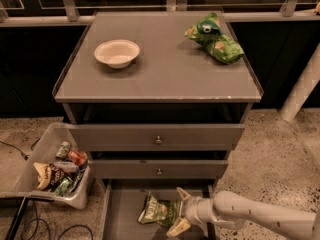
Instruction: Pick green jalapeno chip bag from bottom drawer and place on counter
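The green jalapeno chip bag [156, 212], pale olive-green with white lettering, lies in the open bottom drawer [120, 215], a flat grey tray at the bottom of the frame. My gripper [178, 212] comes in from the right on a white arm and sits at the bag's right end. Its two pale fingers [183, 194] are spread apart, one above and one below the bag's edge. The counter [160, 66] is the grey cabinet top above.
A white bowl [117, 52] sits on the counter's left half. A brighter green bag [214, 39] lies at its back right. Two upper drawers with knobs [158, 139] are pulled partway out. A grey bin of snacks [56, 170] stands on the floor at the left.
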You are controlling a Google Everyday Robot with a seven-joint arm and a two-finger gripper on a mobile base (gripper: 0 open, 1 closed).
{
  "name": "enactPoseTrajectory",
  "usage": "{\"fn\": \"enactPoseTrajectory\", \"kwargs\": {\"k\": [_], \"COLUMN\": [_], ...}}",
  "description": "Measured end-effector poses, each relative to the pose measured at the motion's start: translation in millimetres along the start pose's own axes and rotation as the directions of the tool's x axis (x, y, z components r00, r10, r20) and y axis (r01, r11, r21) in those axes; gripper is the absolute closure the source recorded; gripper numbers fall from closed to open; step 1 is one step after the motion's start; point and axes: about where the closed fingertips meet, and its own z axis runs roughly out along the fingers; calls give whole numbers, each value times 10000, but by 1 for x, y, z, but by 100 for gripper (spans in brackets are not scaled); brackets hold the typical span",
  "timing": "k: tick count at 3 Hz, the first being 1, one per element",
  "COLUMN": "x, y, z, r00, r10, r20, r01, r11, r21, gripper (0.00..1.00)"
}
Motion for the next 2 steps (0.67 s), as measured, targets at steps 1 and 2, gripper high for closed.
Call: {"fn": "enactPoseTrajectory", "kwargs": {"k": [1, 2], "x": [11, 23], "y": [-4, -6], "z": [33, 61], "r00": [10000, 9999], "r10": [34, 13], "r20": [-55, -156], "r01": [-35, -12], "r11": [10000, 10000], "r21": [-84, 33], "gripper": [0, 0]}}
